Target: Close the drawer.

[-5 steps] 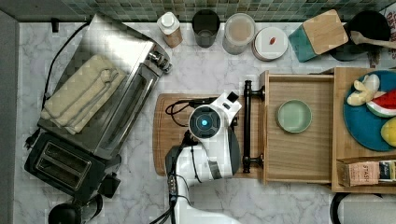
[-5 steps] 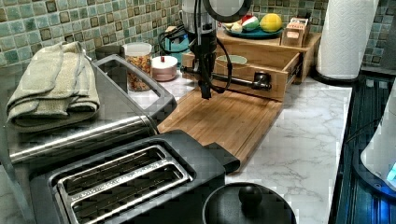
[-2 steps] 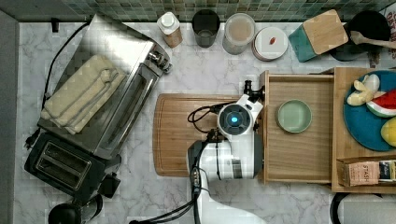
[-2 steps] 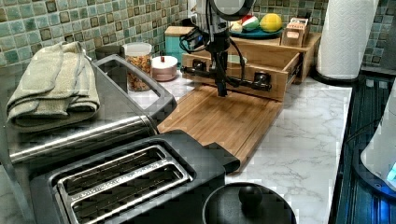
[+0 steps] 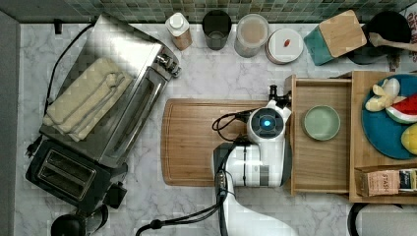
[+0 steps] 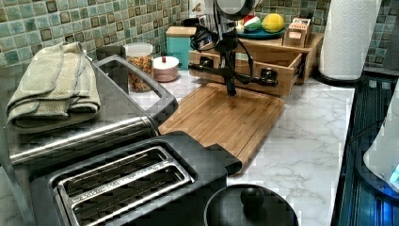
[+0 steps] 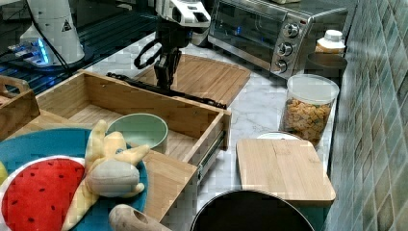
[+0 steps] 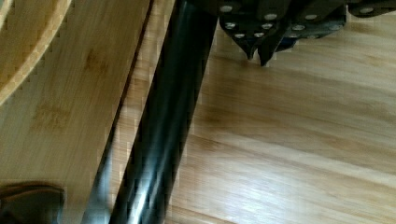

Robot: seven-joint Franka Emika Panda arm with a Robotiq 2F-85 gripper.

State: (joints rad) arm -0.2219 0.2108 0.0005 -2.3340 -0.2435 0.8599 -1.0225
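The drawer (image 5: 314,167) (image 7: 144,103) stands pulled out from the wooden cabinet, a green bowl (image 5: 321,123) (image 7: 137,132) lying inside it. Its long black bar handle (image 6: 256,79) (image 7: 197,99) (image 8: 168,126) runs across the front. My gripper (image 5: 268,123) (image 6: 230,89) (image 7: 163,82) (image 8: 257,53) points straight down, shut with nothing between the fingers. It rests against the outer side of the handle near the middle, tips just above the cutting board (image 5: 206,142) (image 6: 226,117).
A toaster oven (image 5: 113,98) with a folded towel on top and a toaster (image 5: 64,172) stand at the top view's left. Jars (image 5: 251,34) line the tiled back wall. The cabinet top bears a blue plate (image 5: 388,123) with toy food. A paper towel roll (image 6: 350,37) stands beside the cabinet.
My gripper has moved across the cutting board toward the top view's right and reached the handle. The drawer has slid a little way into the cabinet.
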